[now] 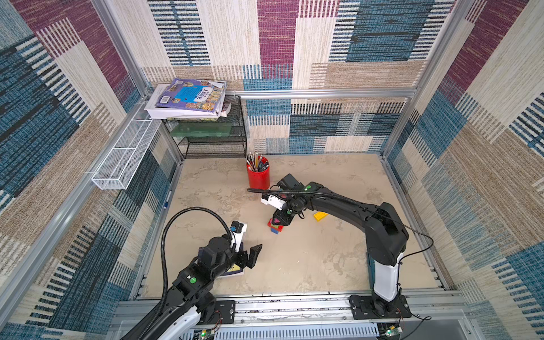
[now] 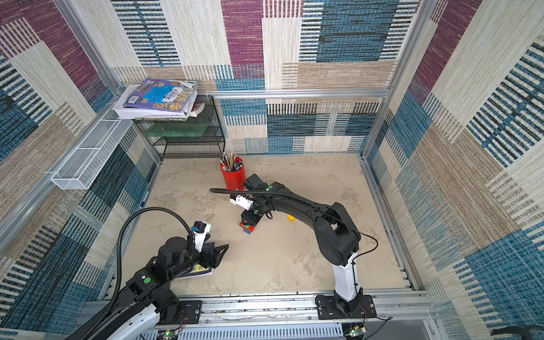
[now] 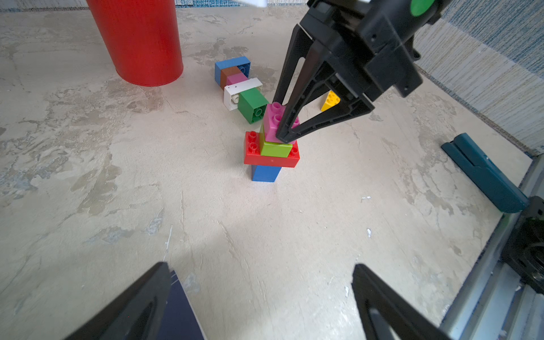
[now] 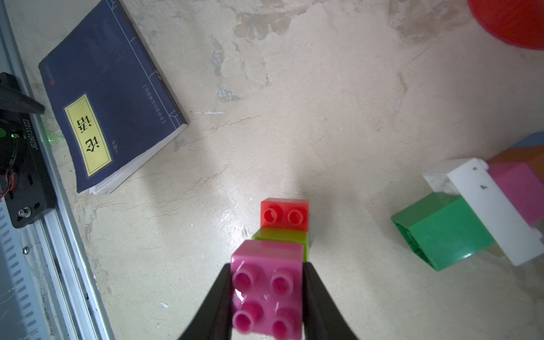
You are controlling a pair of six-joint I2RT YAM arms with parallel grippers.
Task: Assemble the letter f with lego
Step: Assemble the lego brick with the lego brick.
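RIGHT ARM SEATS A BRICK. In a top view, the right gripper [image 1: 279, 219] bends over the stack [image 1: 276, 228] at frame centre. The yellow brick [image 1: 320, 215] lies just right of it. The left gripper [image 1: 253, 255] hangs lower left, over a book [image 1: 234, 269].

Left wrist view: the left jaws stand wide apart, empty. The right jaws clamp the pink brick [image 3: 276, 123], which looks tilted on the lime brick [image 3: 275, 148], above the red brick [image 3: 272, 160] and blue brick [image 3: 265, 173]. A loose cluster [image 3: 240, 85] lies beyond.

Right wrist view: pink sits off-square. It is best squared to the studs and pressed straight down, since the narrow-footed stack could topple.
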